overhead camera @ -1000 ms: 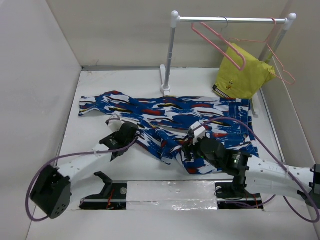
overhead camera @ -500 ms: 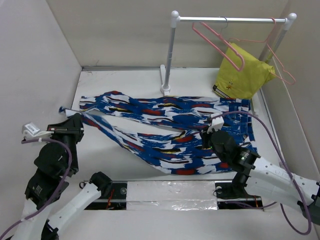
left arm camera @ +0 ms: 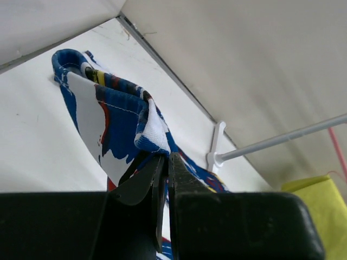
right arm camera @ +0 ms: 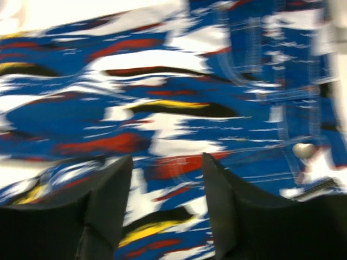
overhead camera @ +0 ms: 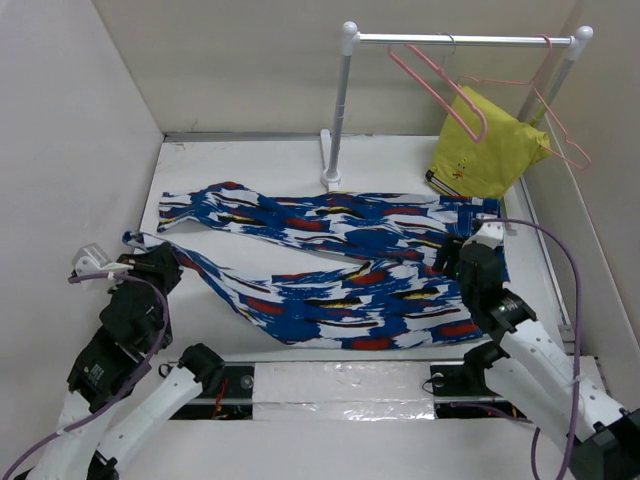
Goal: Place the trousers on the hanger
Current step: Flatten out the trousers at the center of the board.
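Note:
The blue patterned trousers (overhead camera: 350, 265) lie spread on the table, waist at the right, legs running left. My left gripper (overhead camera: 163, 260) is shut on the hem of the near leg at the left and holds it well off the table. In the left wrist view the cloth (left arm camera: 116, 116) is pinched between the shut jaws (left arm camera: 164, 162). My right gripper (overhead camera: 455, 262) is open and empty just above the waist part. The right wrist view shows its fingers (right arm camera: 165, 165) spread over blurred cloth (right arm camera: 179, 103). The bare pink hanger (overhead camera: 432, 80) hangs on the rail.
A white rail (overhead camera: 460, 40) on two posts stands at the back right, its foot (overhead camera: 330, 160) just behind the trousers. A yellow garment (overhead camera: 485, 150) hangs there on a second pink hanger (overhead camera: 565, 130). White walls close in on the left and right.
My left gripper has pulled the near leg's hem out to the far left, stretching the bunched leg. My right gripper has let go and moved right to the waist.

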